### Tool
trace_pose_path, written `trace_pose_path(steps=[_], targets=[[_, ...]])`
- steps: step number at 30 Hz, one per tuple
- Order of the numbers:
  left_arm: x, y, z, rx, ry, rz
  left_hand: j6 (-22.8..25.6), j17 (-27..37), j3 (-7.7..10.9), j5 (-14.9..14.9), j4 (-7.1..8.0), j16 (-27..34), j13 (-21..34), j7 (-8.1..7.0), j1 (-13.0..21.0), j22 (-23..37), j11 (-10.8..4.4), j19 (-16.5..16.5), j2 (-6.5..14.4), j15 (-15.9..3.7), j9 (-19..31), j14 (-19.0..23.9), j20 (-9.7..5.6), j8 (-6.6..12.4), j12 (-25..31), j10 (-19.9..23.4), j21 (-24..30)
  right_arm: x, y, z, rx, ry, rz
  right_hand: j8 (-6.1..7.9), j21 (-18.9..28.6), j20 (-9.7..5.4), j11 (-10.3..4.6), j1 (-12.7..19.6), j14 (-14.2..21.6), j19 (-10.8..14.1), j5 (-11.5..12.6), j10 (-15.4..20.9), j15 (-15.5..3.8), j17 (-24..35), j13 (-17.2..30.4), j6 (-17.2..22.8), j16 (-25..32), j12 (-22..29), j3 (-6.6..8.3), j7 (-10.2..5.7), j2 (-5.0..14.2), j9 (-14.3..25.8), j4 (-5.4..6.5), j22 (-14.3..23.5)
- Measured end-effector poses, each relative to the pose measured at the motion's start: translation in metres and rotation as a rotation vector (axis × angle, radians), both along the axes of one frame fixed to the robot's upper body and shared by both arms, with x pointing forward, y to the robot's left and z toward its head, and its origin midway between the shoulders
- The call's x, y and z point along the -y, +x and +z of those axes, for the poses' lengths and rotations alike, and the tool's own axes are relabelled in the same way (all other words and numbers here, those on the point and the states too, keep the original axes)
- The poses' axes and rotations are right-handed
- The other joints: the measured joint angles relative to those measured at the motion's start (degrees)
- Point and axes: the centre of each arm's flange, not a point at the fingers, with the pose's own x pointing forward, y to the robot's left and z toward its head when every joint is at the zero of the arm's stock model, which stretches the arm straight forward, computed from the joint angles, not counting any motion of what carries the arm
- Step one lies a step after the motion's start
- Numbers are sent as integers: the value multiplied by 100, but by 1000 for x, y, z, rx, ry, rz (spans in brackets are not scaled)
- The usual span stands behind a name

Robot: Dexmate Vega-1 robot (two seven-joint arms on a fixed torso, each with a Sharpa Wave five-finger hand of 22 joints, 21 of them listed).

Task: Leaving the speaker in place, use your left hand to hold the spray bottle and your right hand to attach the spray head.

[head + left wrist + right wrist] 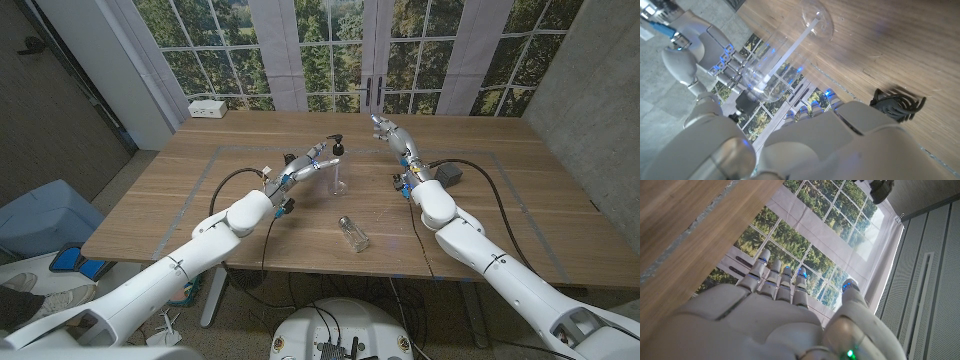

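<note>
Bottle [336,175] noted upright at frame centre, long axis vertical, being released at its left side by the left hand [300,168]. Black spray head [338,148] is seen on the neck, and the dip tube is visible inside in the left wrist view; whether it is fully seated cannot be told. Right hand [390,130] is released, fingers spread, raised just upper right of the head. Speaker [447,176], judged to be the dark box, lies right of centre. Clear jar [353,233] lies on its side below the bottle. Wooden table [520,200]; windows [330,50] behind.

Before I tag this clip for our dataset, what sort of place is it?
Probably an indoor lab or office room: a wooden table, tall grid-paned windows facing trees, and a bare concrete wall.
</note>
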Motion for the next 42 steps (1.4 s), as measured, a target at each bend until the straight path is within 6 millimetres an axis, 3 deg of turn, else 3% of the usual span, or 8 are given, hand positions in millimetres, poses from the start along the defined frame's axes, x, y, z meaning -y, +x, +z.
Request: trace_pose_path(steps=[4, 8, 15, 23, 28, 33, 42], targets=[[-5, -3, 0, -2, -31, -9, 87, -2, -24, 0, 24, 0, -17, -115, -125, -21, -138, 175, 52, -95, -26, 44, -175, 0, 0, 39, 8, 0, 2, -1, -7, 0, 2, 0, -45, -101, 0, -16, -58, -8, -34, 0, -59, -78, -35, -34, -54, 0, -24, -29, 16, -27, 24, -21], [-10, -8, 1, -2, -81, -30, 137, -21, -47, 44, 47, 0, -27, -165, -204, -21, -201, 235, 70, -132, -26, 71, -235, 0, 0, 40, 27, 1, 5, -1, -15, 2, 1, 0, -45, -142, 0, -61, -89, 2, -56, 1, -90, -133, -71, -84, -84, 0, -24, 22, 61, -51, 24, -26], [-18, -15, 0, 1, -143, -44, 193, -29, -71, 44, 71, 0, -27, -108, -307, -47, -295, 257, 129, -162, -25, 39, -357, 0, 0, 12, 27, 0, 8, -3, -26, 7, 0, 0, -88, -224, 0, -152, -151, 23, -77, 1, -152, -241, -134, -134, -160, 0, -47, 116, 32, -79, 47, -26], [-30, -23, -2, 7, -209, -39, 656, -29, -60, 88, 207, 0, -54, -101, -659, -74, -578, 643, 419, -168, -52, 260, -700, 25, 0, 323, 27, 1, 11, -6, -37, 19, -4, 0, -133, -307, -10, -235, -229, 2, -94, -52, -230, -373, -194, -156, -223, 1, -71, 200, 115, -104, 71, -50], [-39, -25, -4, 6, -254, -31, 891, -55, 19, 133, 289, 0, -53, -90, -807, -73, -671, 782, 653, -170, -52, 379, -707, 43, 0, 513, 27, 2, 13, -7, -42, 32, -11, 0, -165, -358, -11, -257, -232, 32, -98, -51, -233, -436, -220, -174, -244, 1, -71, 261, 137, -106, 71, -53], [-48, -28, -4, 14, -304, -26, 1081, -55, 205, 211, 475, 0, -53, -39, -938, -100, -646, 897, 1184, -168, -52, 505, -703, 20, 0, 679, 0, 5, 14, -8, -44, 47, -21, 0, -188, -377, -31, -287, -232, 13, -98, -71, -233, -501, -246, -173, -244, 1, -53, 343, 166, -106, 89, -53], [-59, -31, -5, 22, -354, -12, 1204, -39, 571, 334, 841, 0, -53, 22, -1030, -83, -526, 1017, 1182, -170, -52, 625, -704, -46, 0, 799, -31, 11, 15, -12, -51, 72, -49, 0, -209, -396, -31, -410, -231, 33, -97, -71, -233, -584, -299, -156, -244, 1, -53, 405, 125, -133, 89, -52]])
